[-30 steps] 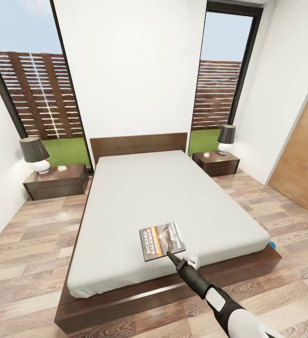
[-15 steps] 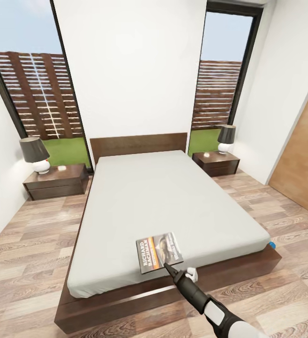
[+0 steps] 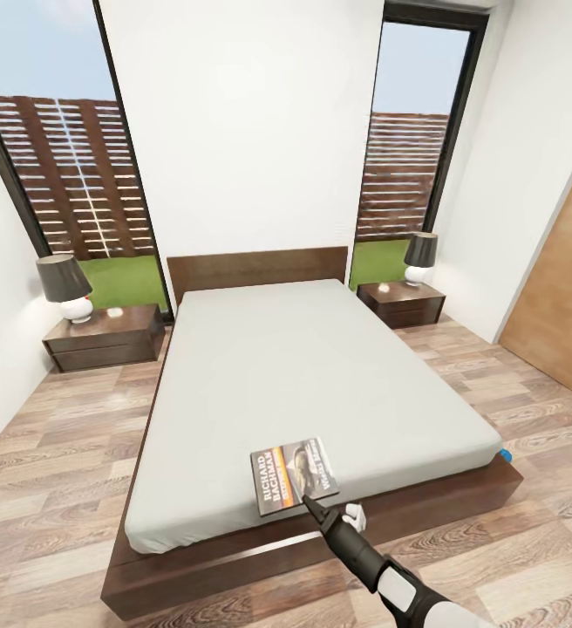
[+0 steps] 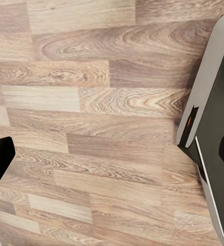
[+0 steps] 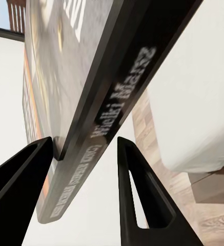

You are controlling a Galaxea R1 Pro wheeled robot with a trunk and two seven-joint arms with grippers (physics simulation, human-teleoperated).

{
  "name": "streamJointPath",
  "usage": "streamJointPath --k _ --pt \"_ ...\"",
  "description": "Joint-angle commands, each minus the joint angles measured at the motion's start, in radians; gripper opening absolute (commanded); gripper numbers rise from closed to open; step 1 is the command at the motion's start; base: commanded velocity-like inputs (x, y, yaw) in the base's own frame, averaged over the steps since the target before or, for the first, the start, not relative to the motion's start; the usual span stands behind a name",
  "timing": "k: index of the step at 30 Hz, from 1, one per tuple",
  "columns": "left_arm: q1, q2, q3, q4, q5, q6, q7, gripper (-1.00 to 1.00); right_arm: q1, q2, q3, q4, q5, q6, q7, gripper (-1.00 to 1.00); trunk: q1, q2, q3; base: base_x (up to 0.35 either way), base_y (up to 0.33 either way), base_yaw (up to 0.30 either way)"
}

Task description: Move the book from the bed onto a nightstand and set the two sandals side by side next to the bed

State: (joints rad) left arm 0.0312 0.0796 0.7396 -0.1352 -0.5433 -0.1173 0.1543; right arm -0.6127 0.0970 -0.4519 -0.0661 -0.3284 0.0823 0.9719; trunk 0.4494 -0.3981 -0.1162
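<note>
Right hand gripped the book by its near edge, fingers either side of the spine. Book sat near the foot of the bed, cover up. Left hand over plank floor, fingers parted, holding nothing.

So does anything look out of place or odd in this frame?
One thing: a bright blue sandal pokes out past the bed's far foot corner. The dark paperback book sits askew near the foot edge, between the right end effector fingers.
</note>
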Motion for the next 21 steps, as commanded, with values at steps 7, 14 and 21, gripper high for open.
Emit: streamJointPath --k 7,14,21 --pt "0.000 -0.002 0.007 0.000 -0.011 -0.004 0.002 1.00 0.001 0.002 0.001 0.027 -0.007 -0.021 0.000 -1.00 0.001 -0.002 -0.002 0.000 0.000 0.000" --pt "0.000 -0.004 0.008 0.000 -0.011 -0.004 0.002 1.00 0.001 0.003 0.001 0.046 -0.007 -0.073 0.001 -1.00 0.001 -0.002 0.005 0.000 0.000 -0.024" --pt "0.000 -0.008 0.009 0.000 -0.011 -0.004 0.002 1.00 0.001 0.003 0.002 0.051 -0.006 -0.082 0.002 -1.00 0.001 -0.002 0.014 0.000 0.000 -0.015"
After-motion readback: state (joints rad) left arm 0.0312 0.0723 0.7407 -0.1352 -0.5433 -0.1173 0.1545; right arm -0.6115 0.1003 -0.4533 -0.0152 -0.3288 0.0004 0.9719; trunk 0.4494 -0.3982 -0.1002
